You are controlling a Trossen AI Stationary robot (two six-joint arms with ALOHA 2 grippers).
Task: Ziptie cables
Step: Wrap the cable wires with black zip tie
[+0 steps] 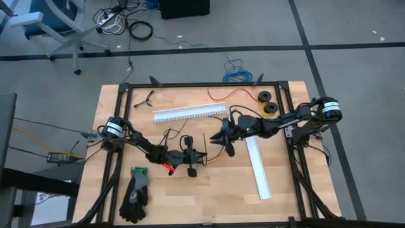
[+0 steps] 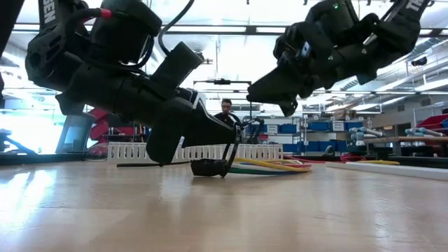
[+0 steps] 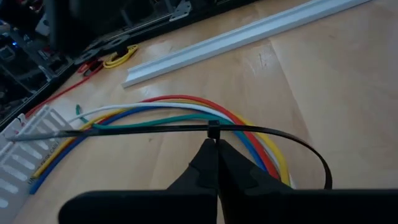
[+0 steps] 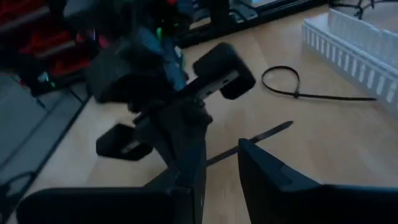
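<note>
My left pincer (image 3: 216, 163) is low over the counter (image 1: 209, 202) near its middle, fingers pressed together, tips right at the small locking head of a black zip tie (image 3: 212, 130); whether they pinch it I cannot tell. The tie runs across the cables (image 3: 186, 112), looping over them on one side, its long tail reaching toward the white slotted channel (image 3: 18, 162).

The cables lie flat on the wood at about the counter's centre, just at 3 o'clock of the left pincer in the overhead view (image 1: 212, 155).

My right pincer (image 4: 221, 171) hangs above the counter, at 2 o'clock from the left one, fingers apart, holding nothing. A second looped zip tie (image 4: 292, 87) lies beyond it, beside the slotted channel (image 4: 354, 50).

Gloves (image 1: 136, 193) at 7 o'clock. A plain white channel strip (image 1: 258, 166) at 4 o'clock.
</note>
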